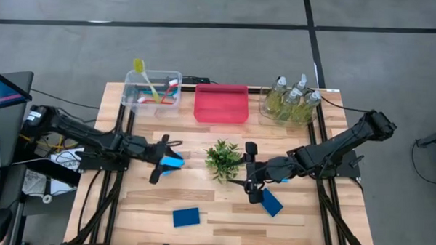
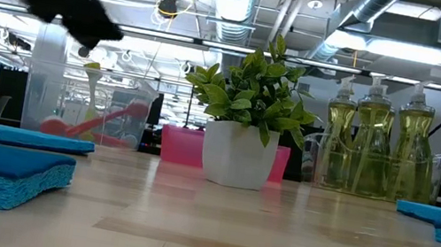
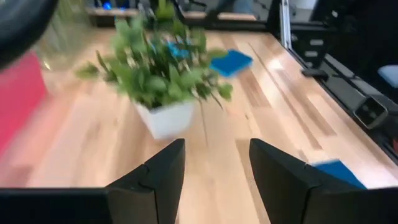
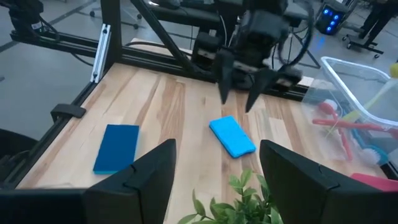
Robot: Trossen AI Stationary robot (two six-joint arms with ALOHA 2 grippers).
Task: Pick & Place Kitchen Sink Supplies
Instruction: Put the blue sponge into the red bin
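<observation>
Sponge (image 1: 173, 162) lies flat on the counter (image 1: 222, 210) just below the left gripper (image 1: 161, 158), fingers spread, empty. Best drop straight, straddle its short sides. Right gripper (image 1: 251, 172) hovers released beside the plant (image 1: 222, 157).

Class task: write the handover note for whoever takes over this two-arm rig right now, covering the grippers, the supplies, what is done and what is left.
Left gripper: jaws open, empty, above a blue sponge left of the plant.
Right gripper: jaws open, empty, beside two more sponges.
Fourth sponge lies near the front edge.
Done: brushes in the clear bin; pump bottles stand together at the back right.
Left: all four sponges; pink bin holds nothing visible.
</observation>
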